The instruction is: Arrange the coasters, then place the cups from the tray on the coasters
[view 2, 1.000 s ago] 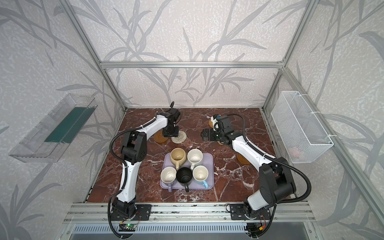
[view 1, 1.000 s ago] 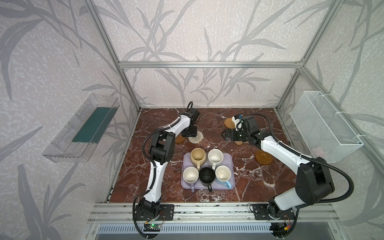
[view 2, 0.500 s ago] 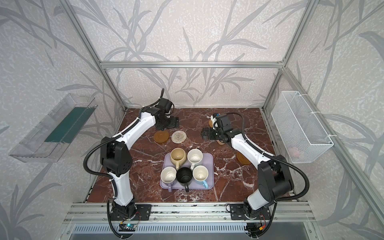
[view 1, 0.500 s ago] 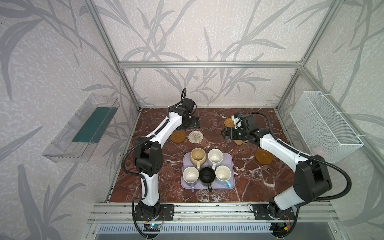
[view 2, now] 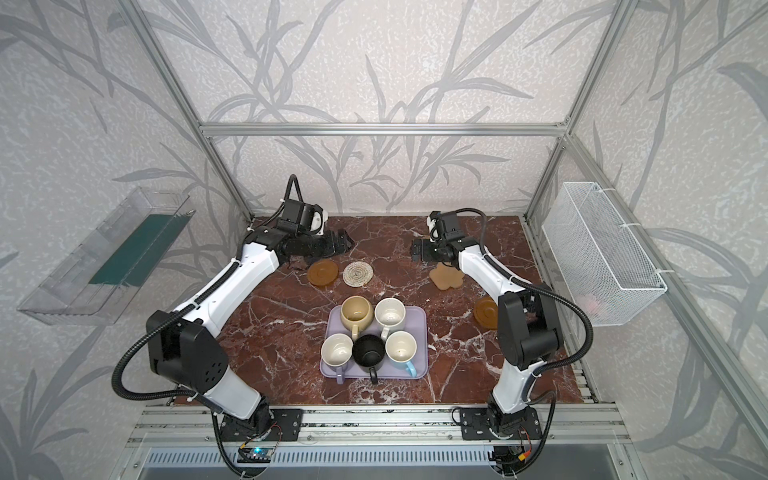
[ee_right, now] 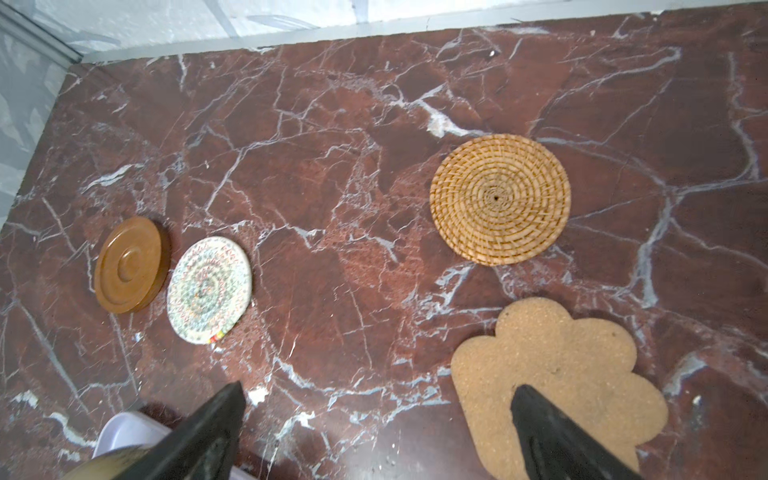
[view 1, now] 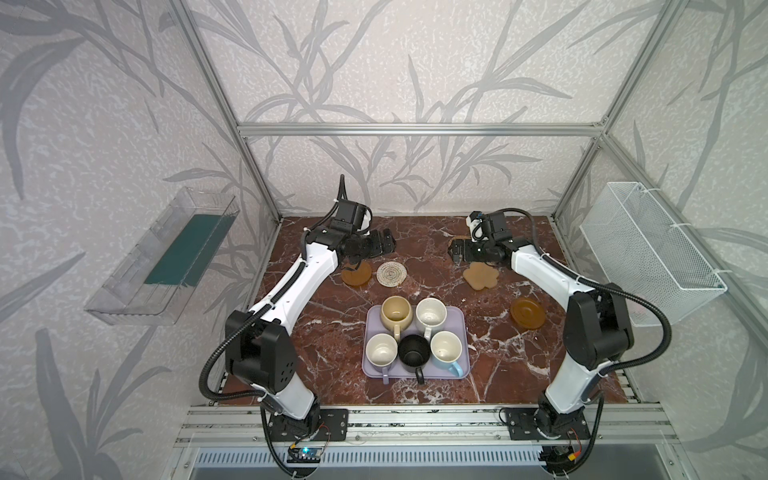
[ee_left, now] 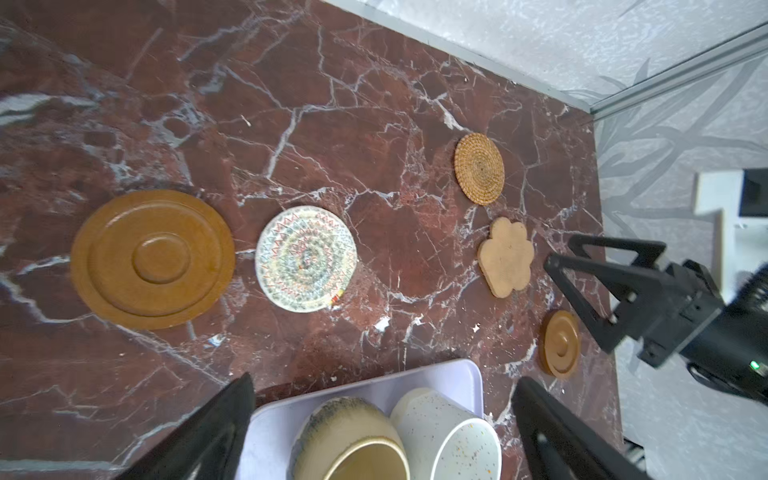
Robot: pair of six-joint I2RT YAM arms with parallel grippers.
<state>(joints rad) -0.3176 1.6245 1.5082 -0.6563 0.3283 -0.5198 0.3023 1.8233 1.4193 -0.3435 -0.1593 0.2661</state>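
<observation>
Bright even light, soft wrist-view blur.

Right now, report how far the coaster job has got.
Done: five coasters lie flat on the table, two amber discs, woven round, rattan round, paw shape. In hand: nothing; left tool and right tool both open, empty. Left: all five cups sit on the tray, none on a coaster.

Open counter [view 1: 419, 255] runs between the woven coaster [view 1: 391, 274] and the paw coaster [view 1: 481, 276], and along both sides of the tray [view 1: 458, 319]. On the tray, five mugs [view 1: 413, 353] stand packed close, with hardly any gap between them.
</observation>
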